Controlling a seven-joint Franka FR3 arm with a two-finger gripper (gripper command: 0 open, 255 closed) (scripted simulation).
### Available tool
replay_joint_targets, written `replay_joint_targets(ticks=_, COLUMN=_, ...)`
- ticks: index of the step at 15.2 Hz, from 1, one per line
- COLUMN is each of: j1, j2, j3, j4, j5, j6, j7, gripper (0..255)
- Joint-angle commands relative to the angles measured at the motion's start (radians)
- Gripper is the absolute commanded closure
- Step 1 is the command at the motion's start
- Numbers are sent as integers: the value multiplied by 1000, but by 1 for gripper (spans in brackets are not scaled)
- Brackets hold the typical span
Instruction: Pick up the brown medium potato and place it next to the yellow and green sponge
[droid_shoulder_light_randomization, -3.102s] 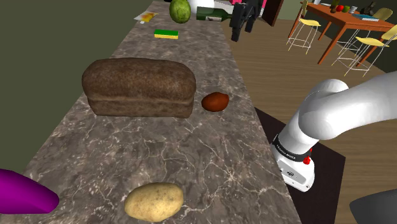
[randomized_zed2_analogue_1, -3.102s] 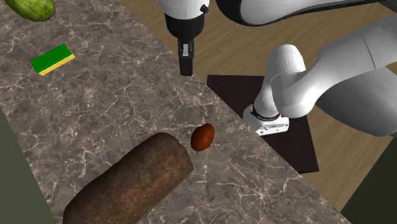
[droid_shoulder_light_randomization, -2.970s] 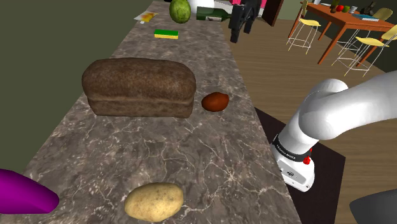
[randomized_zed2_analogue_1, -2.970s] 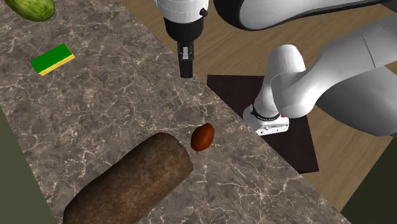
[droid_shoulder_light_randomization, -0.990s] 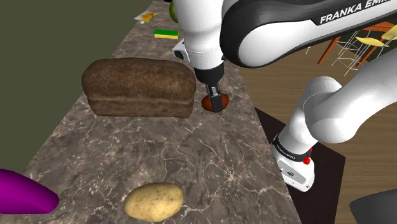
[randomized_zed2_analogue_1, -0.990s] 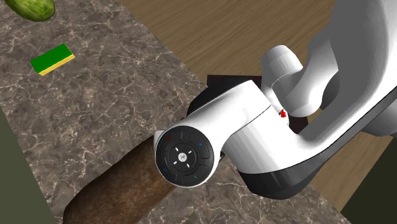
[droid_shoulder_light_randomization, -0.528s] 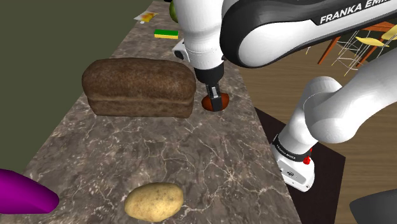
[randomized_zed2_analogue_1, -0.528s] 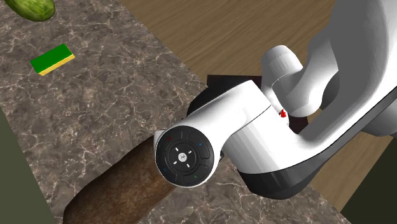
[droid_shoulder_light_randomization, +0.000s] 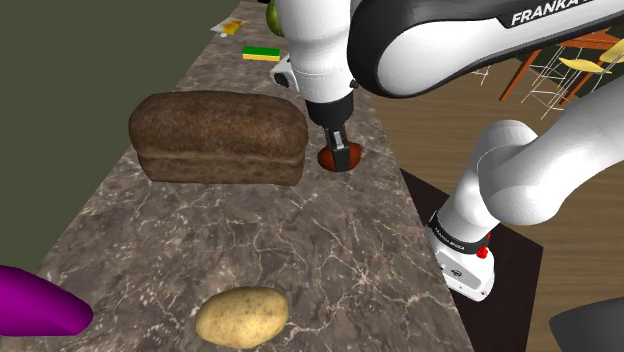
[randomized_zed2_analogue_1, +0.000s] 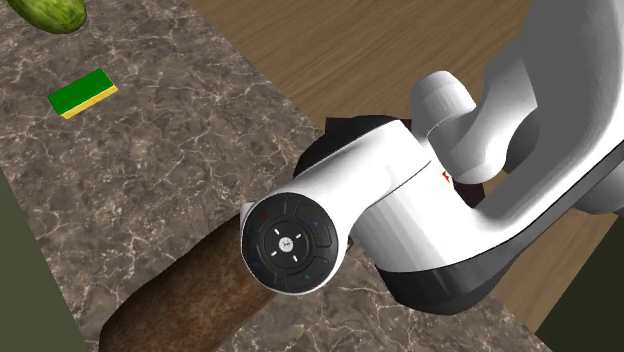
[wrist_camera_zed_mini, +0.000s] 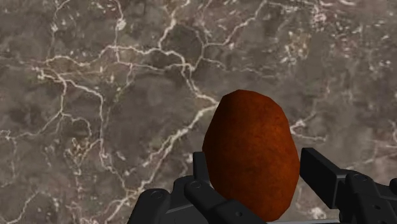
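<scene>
Clasping one red-brown potato (wrist_camera_zed_mini: 251, 146) is one gripper (wrist_camera_zed_mini: 254, 168); one sponge (randomized_zed2_analogue_1: 83, 91) apart.

The counter (droid_shoulder_light_randomization: 330, 250) is dark veined marble, the loaf (droid_shoulder_light_randomization: 218, 137) rough-crusted, the potato (wrist_camera_zed_mini: 251, 153) matt, the arm (droid_shoulder_light_randomization: 420, 45) glossy.

Shoulder view: purple item (droid_shoulder_light_randomization: 35, 312) cut by left edge, I can't ID it. 2nd ext. view: arm (randomized_zed2_analogue_1: 420, 230) covers loaf (randomized_zed2_analogue_1: 180, 300) end. Wrist view: gripper (wrist_camera_zed_mini: 254, 167) hides potato (wrist_camera_zed_mini: 251, 143) near end.

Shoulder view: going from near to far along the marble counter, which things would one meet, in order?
pale potato → reddish-brown potato → yellow and green sponge
</scene>
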Motion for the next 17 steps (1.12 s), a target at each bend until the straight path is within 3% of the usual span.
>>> replay_joint_targets(ticks=1, j1=-1, j2=-5, j3=-4, j4=24, j5=-1, j6=-28, j7=-6, gripper=255)
replay_joint_targets(ticks=17, j1=-11, j2=-14, j3=-24, j4=230, j5=-14, j6=-240, j7=-42, gripper=255)
